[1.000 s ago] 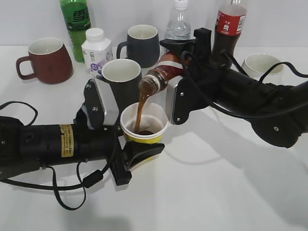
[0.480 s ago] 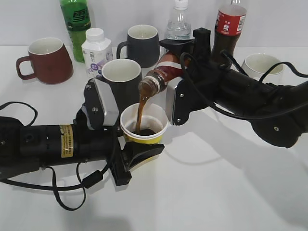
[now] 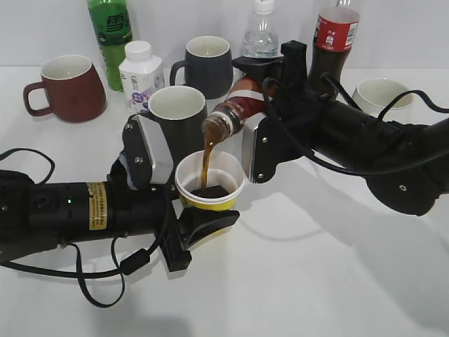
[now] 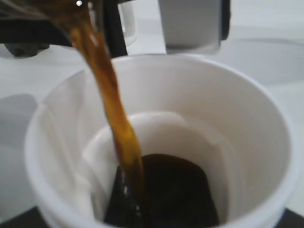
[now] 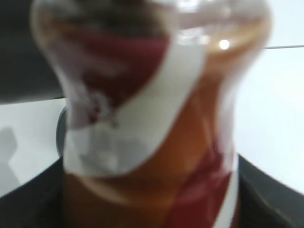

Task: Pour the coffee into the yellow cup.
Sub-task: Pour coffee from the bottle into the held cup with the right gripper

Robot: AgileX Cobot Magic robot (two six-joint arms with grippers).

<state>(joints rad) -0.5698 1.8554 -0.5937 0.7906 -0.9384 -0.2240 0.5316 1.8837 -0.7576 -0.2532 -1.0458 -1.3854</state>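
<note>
The yellow cup [image 3: 210, 188], white inside, stands at the table's middle, and my left gripper [image 3: 184, 210] is shut on it. My right gripper [image 3: 254, 123] is shut on a brown coffee bottle [image 3: 235, 109] with a red and white label, tilted mouth-down to the left above the cup. A brown stream of coffee [image 3: 205, 165] runs from the mouth into the cup. The left wrist view shows the stream [image 4: 116, 123] landing in dark coffee [image 4: 175, 190] at the cup's bottom inside the white wall [image 4: 247, 137]. The bottle [image 5: 156, 123] fills the right wrist view, blurred.
A dark mug [image 3: 179, 116] stands just behind the cup. Further back are a dark mug [image 3: 207, 64], a maroon mug [image 3: 66, 88], a small white bottle [image 3: 140, 74], a green bottle [image 3: 110, 31], a clear water bottle [image 3: 261, 35], a cola bottle [image 3: 334, 35] and a white cup [image 3: 382, 95].
The coffee keeps pouring and the level in the cup has risen a little. Neither arm nor the bottle has visibly moved.
</note>
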